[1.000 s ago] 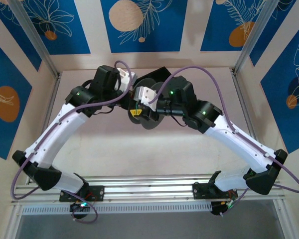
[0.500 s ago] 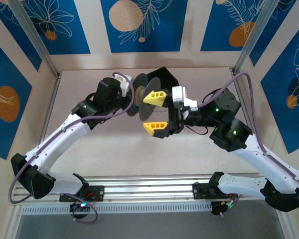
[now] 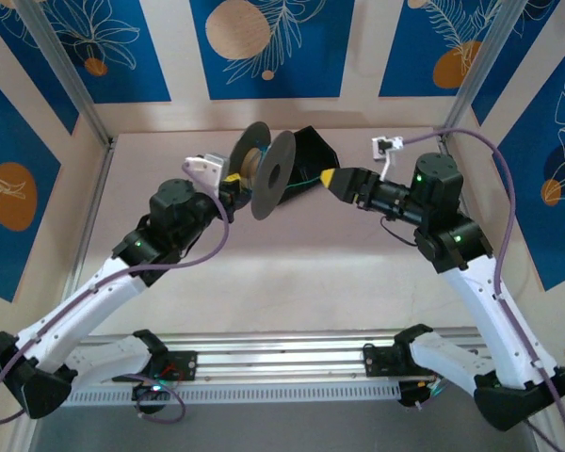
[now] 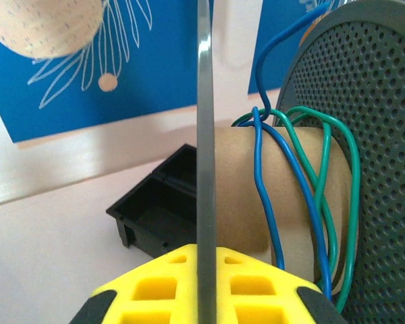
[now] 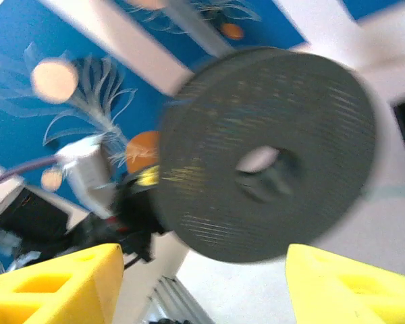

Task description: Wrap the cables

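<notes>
Cables, blue and green: looped loosely round the cardboard core of a grey perforated spool, raised above the table. Left claw: clamped onto one spool flange. Right claw: fingers wide apart, nothing between them, facing the spool's outer flange. Black box: on the table behind.

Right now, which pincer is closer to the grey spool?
Left. The left pincer is shut on the rim of the spool; the right pincer is open, apart on its right.
</notes>
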You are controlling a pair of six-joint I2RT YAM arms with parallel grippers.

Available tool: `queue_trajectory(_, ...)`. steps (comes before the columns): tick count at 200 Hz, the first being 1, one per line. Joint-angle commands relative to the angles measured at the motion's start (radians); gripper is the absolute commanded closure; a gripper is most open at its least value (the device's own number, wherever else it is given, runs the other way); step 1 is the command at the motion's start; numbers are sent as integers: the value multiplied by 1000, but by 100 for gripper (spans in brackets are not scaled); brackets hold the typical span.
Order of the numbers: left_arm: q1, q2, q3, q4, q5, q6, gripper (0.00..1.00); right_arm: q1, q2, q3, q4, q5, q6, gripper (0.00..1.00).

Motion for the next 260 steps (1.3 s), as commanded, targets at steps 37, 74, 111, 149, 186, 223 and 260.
queue_trajectory(37,-11,-87,14,205,66,-54,100,-196,2,-269,85,-222,406,31)
queue_trajectory(74,-10,-82,28,176,135,-85,100,-205,42,-333,245,-201,445,36)
queue_trajectory(111,-10,-81,25,158,178,-118,100,-203,68,-316,260,-92,359,41)
queue_trajectory(149,-11,-83,36,125,222,-148,100,-198,101,-310,308,-6,313,47)
queue_trajectory(186,-11,-83,44,93,262,-175,100,-198,143,-299,352,21,293,53)
queue_trajectory(223,-11,-84,46,75,273,-185,100,-197,151,-282,343,23,276,64)
queue_trajectory(260,-11,-81,47,67,264,-185,100,-192,120,-281,289,24,258,58)
